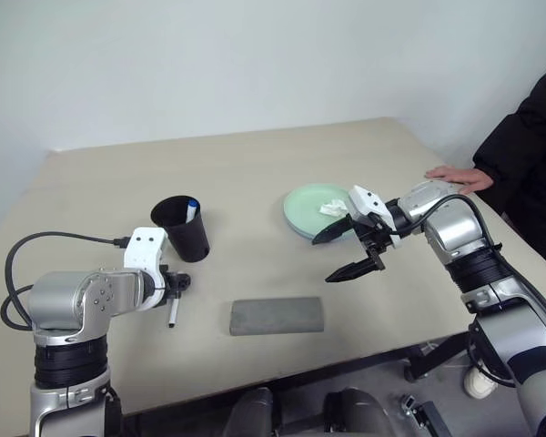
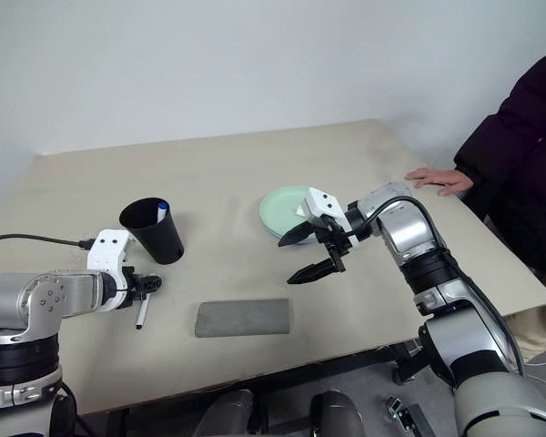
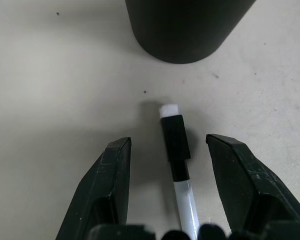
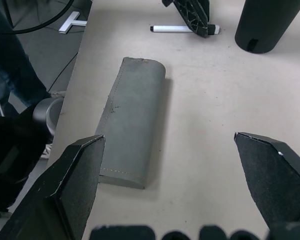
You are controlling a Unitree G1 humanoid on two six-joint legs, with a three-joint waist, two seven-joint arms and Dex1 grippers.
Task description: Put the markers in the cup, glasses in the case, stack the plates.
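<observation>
Left end effector [image 3: 168, 192] over the black-capped marker [image 3: 179, 167]
Its fingers stood apart astride the marker on the table [image 1: 255, 173]; the right end effector [image 1: 344, 252] gaped wide, empty.

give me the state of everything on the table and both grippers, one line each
black-capped marker: lying flat on the table, between open fingers
blue-capped marker: standing in the cup
cup: upright
case: closed, lying flat
green plate: flat, tissue on it
left gripper: open, straddling the marker
right gripper: open, empty
</observation>
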